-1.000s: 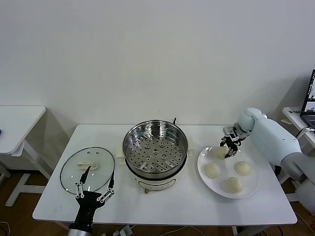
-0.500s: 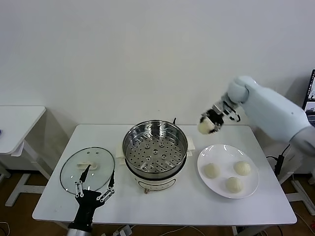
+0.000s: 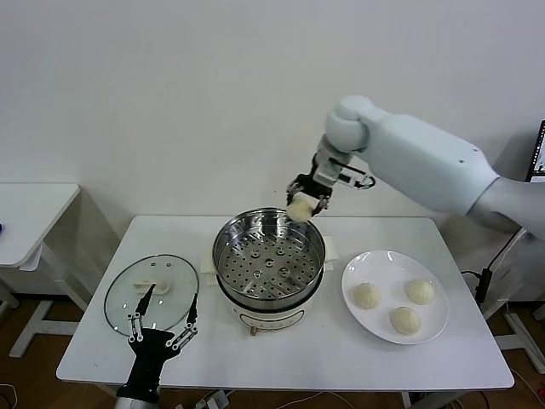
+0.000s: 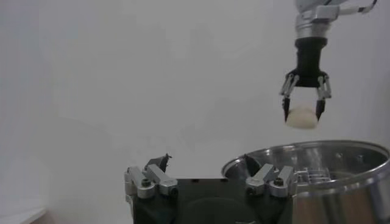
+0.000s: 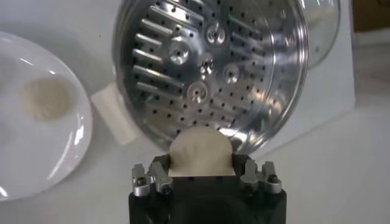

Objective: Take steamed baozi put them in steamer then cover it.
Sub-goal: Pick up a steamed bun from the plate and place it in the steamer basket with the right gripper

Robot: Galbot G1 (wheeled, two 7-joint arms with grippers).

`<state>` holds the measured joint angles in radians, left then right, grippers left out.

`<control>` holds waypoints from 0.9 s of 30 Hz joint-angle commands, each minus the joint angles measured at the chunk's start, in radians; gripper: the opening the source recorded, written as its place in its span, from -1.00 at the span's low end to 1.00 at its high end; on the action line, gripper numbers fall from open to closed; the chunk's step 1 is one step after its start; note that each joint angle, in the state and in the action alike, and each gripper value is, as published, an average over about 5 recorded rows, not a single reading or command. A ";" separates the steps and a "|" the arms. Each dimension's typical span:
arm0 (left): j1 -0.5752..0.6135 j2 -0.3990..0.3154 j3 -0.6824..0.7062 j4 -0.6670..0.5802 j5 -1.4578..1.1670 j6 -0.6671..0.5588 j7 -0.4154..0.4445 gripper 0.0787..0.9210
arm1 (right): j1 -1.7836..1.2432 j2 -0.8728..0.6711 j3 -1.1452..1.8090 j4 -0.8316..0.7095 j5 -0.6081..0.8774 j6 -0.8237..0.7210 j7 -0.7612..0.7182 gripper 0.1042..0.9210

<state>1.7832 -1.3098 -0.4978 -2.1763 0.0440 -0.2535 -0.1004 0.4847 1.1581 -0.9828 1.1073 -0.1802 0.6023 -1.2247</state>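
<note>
Item: first baozi (image 3: 300, 207), carried from plate (image 3: 432, 327) to steamer (image 3: 269, 256).
Right gripper (image 3: 305, 201) jaws pinching it above rim at 1 o'clock; three remain; left gripper (image 3: 162, 326) jaws spread, idle.

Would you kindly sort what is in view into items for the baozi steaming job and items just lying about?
For the job:
- baozi in right gripper
- three baozi on plate
- steamer
- cover
- white plate

Lying about:
- side table
</note>
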 commanded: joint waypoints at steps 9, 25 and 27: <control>0.003 0.001 -0.010 -0.011 -0.013 -0.003 -0.003 0.77 | -0.152 0.215 0.018 -0.181 -0.223 0.104 0.034 0.43; 0.000 -0.001 -0.011 -0.008 -0.020 -0.013 -0.011 0.77 | -0.203 0.275 0.058 -0.295 -0.304 0.124 0.075 0.57; -0.001 -0.001 -0.012 -0.007 -0.021 -0.014 -0.012 0.77 | -0.202 0.274 0.060 -0.294 -0.308 0.130 0.081 0.67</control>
<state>1.7831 -1.3103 -0.5095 -2.1859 0.0247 -0.2656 -0.1112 0.3069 1.4008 -0.9340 0.8630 -0.4421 0.7160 -1.1615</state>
